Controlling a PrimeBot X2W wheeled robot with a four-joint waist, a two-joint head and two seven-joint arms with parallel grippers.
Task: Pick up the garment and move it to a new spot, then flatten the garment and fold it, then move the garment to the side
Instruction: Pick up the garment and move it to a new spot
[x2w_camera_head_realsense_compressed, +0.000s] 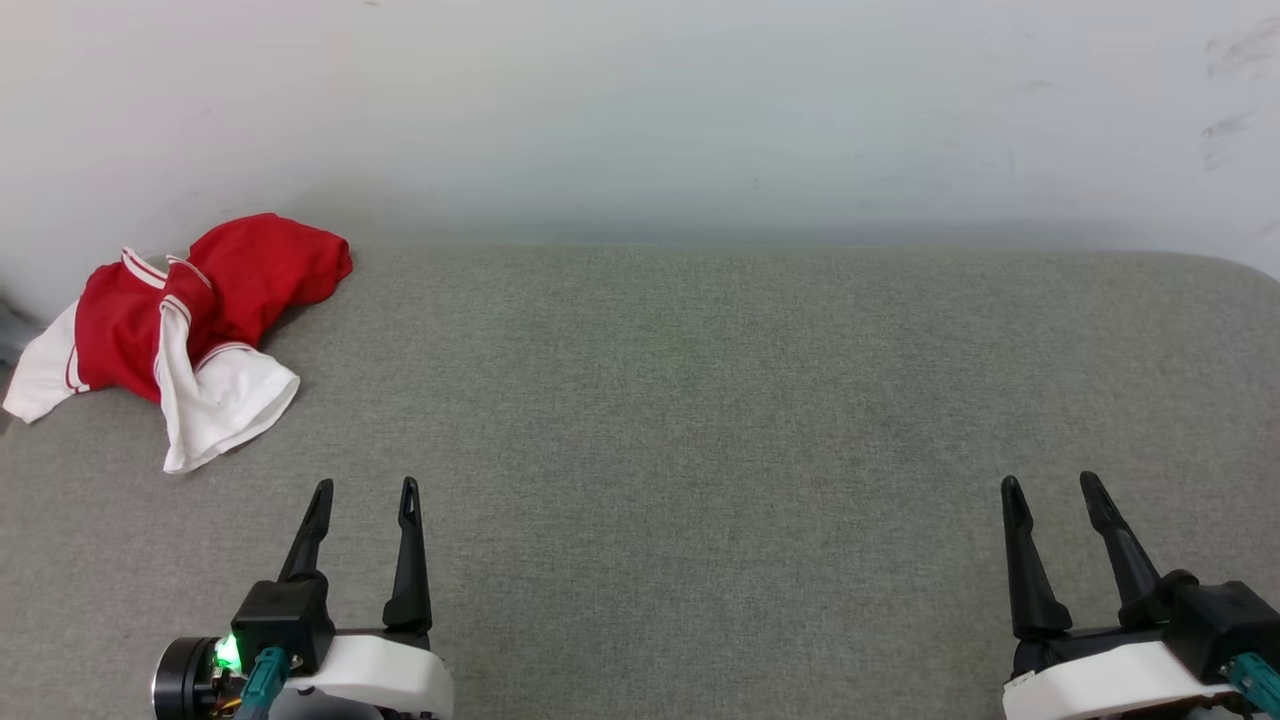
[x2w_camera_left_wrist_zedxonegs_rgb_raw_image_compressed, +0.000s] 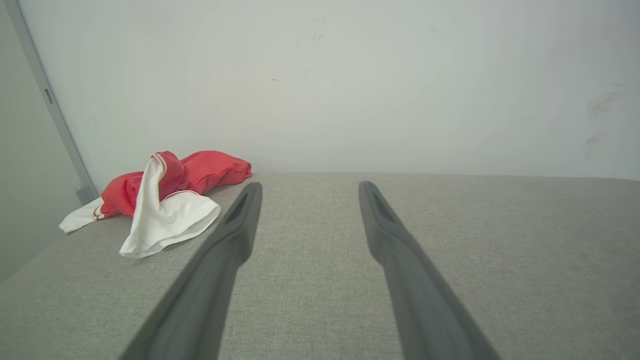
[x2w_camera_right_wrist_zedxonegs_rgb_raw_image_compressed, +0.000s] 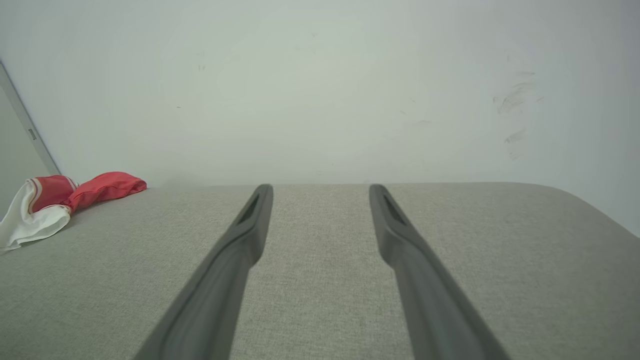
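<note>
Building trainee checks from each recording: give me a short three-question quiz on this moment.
1. Multiple choice: where on the grey padded surface does the garment lie? A) far left, near the wall B) centre C) right edge
2. Fill in: the left gripper and the right gripper both stand ____.
3. True or false: the left gripper holds the garment.
Key: 1 A; 2 open; 3 false.
</note>
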